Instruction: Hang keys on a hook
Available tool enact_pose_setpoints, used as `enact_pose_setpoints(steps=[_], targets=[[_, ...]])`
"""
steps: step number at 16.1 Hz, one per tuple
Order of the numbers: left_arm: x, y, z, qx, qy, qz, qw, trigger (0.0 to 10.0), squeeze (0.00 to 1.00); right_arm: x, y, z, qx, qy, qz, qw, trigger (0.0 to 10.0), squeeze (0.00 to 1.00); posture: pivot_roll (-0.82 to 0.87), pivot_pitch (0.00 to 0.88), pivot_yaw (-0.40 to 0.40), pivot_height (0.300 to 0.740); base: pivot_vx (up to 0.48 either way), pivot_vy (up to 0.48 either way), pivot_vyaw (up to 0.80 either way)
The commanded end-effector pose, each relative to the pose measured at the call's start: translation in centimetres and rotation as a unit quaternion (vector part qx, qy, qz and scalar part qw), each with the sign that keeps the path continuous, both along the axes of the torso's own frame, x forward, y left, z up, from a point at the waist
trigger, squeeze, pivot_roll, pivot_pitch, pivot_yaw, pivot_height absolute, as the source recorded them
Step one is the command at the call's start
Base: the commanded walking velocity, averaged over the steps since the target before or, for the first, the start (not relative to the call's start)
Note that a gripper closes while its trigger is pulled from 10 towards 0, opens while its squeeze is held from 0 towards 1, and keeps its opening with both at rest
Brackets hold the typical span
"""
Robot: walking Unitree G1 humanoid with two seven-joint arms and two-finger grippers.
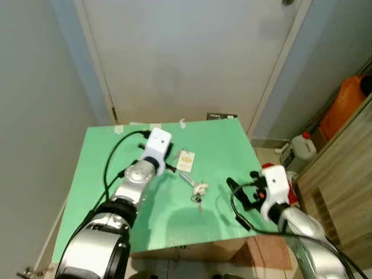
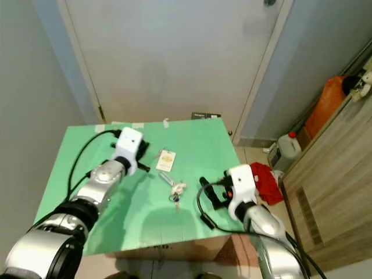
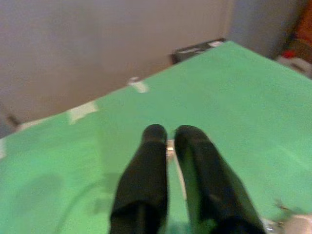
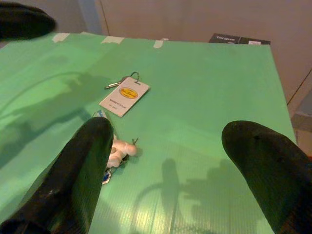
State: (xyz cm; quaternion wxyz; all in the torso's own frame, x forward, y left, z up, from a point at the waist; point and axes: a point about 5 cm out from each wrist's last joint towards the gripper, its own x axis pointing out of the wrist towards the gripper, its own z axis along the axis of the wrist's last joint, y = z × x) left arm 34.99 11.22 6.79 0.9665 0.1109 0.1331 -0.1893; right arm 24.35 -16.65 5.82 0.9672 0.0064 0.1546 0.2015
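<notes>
a green worktop (image 1: 221,145) is seen in the middle of the frame, set against a pale closed door (image 1: 192,52) that fills the upper part. two sets of keys lie on it. a cream tagged key set (image 1: 185,160) lies just above the centre of the worktop, its metal ring pointing toward the door. a second bunch of keys (image 1: 197,190) with a small white fob lies just below and to the right of it, near the centre of the frame; the two sets are near each other but apart.

the left tool (image 3: 168,139) is held well above the worktop at centre left of the frame, just beside the tagged key set. its two black fingers (image 3: 144,180) are drawn nearly together, with only a thin slit between them; nothing can be made out as held, though a small pale metal bit shows at the slit.

the right tool (image 4: 170,165) is held at lower right of the frame, over the worktop's right part, pointing toward the keys. its fingers (image 4: 83,170) are spread wide and nothing is gripped; the fob bunch is seen just beside one finger.

strips of pale tape (image 1: 154,126) are stuck along the worktop's far edge, and a dark box (image 1: 221,116) sits at its far right corner. at the right edge of the frame a white jug (image 1: 303,146), an orange bag (image 1: 344,104) and a wooden cabinet (image 1: 343,168) are seen.
</notes>
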Motion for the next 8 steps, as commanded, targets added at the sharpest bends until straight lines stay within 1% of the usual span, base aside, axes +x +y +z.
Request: enact_pose_setpoints(steps=[1,4,6,8], targets=[[0.2,-0.7,0.3,0.0,-0.002,-0.019,1.0,10.0,1.0,-0.1,-0.4,0.4,-0.001,-0.002,-0.007,1.0,10.0,0.0,-0.18,0.024,-0.006,0.74,0.0,0.0,0.0],[0.2,-1.5,0.2,-0.001,0.009,-0.041,0.999,10.0,1.0,-1.0,-0.4,0.7,0.001,0.003,-0.014,1.0,10.0,0.0,-0.21,0.038,0.013,0.74,0.0,0.0,0.0],[0.1,-1.5,0.0,-0.006,0.015,-0.042,0.999,10.0,1.0,-1.5,-0.6,0.8,0.0,0.006,-0.017,1.0,10.0,0.0,-0.22,0.051,0.014,0.74,0.0,0.0,0.0],[-0.3,-1.3,-0.6,-0.011,0.029,-0.036,0.999,10.0,1.0,-2.3,-0.9,0.8,-0.003,0.015,-0.021,1.0,10.0,0.0,-0.23,0.065,0.011,0.74,0.0,0.0,0.0]])
